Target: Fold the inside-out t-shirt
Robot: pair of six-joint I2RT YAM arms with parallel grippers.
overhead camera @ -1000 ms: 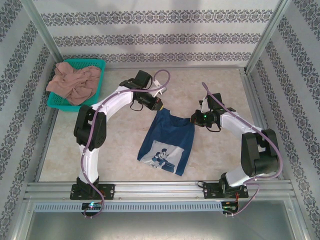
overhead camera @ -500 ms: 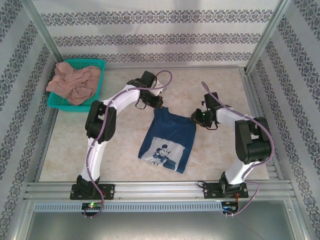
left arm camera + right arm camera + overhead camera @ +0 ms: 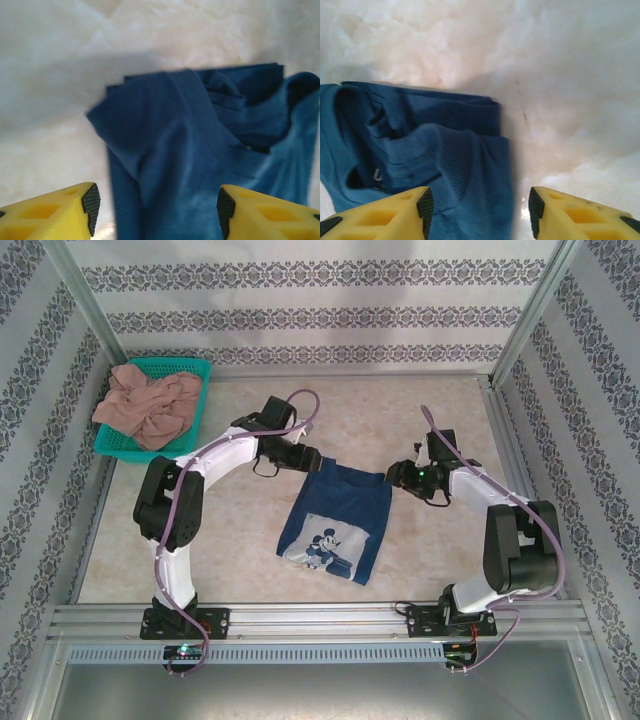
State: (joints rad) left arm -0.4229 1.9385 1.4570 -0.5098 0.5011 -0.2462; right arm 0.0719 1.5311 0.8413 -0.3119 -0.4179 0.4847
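We are finding the navy t-shirt (image 3: 335,525) lying folded flat at the centre of the table (image 3: 230,540), with the left gripper (image 3: 157,210) at its 11 o'clock corner and the right gripper (image 3: 480,210) at its 1 o'clock corner, both spread and holding nothing, presumably letting the fold settle.

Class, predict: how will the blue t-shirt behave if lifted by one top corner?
Probably floppy: the t-shirt lies in soft folds, so it would drape and unfold. Likely light, as its thin layers lie flat. Pushed, its creased cloth would probably bunch.
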